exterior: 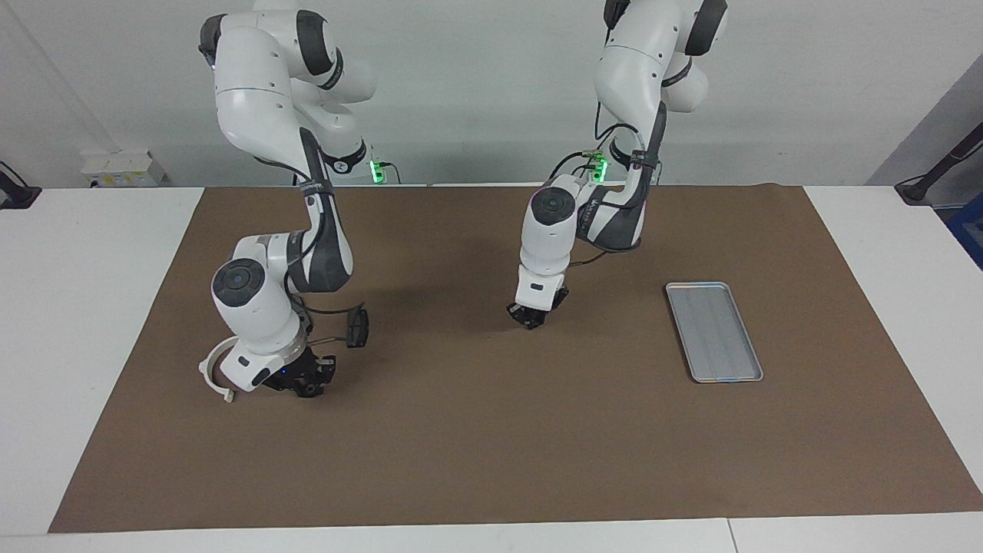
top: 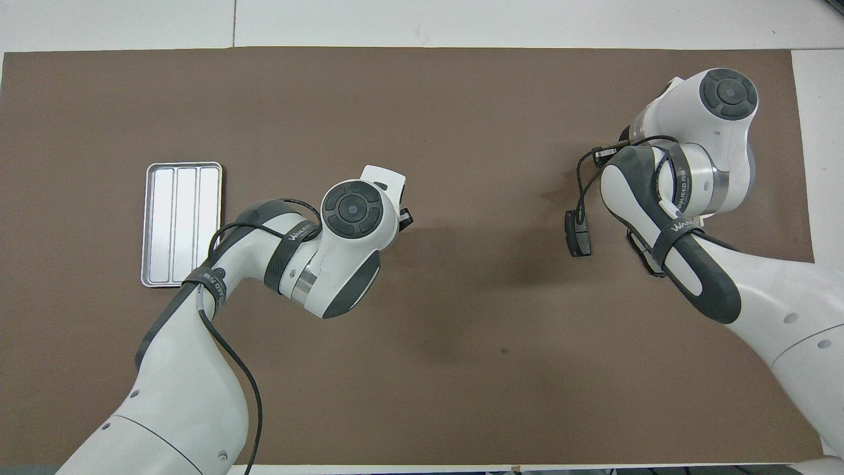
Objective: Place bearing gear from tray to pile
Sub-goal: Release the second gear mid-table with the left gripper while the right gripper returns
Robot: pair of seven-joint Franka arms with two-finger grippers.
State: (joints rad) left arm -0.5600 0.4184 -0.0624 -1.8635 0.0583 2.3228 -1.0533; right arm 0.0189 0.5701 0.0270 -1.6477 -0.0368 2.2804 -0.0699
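At the right arm's end of the mat, the right gripper [exterior: 307,382] is lowered close to the mat (finger state cannot be told); the tray [exterior: 714,332] lies empty, so release and withdrawal are judged next, while the left gripper [exterior: 531,316] holds a part low over the mat mid-table.

The tray [exterior: 714,332] lies on the brown mat [exterior: 491,461] toward the left arm's end of the table. No pile can be seen on the mat.
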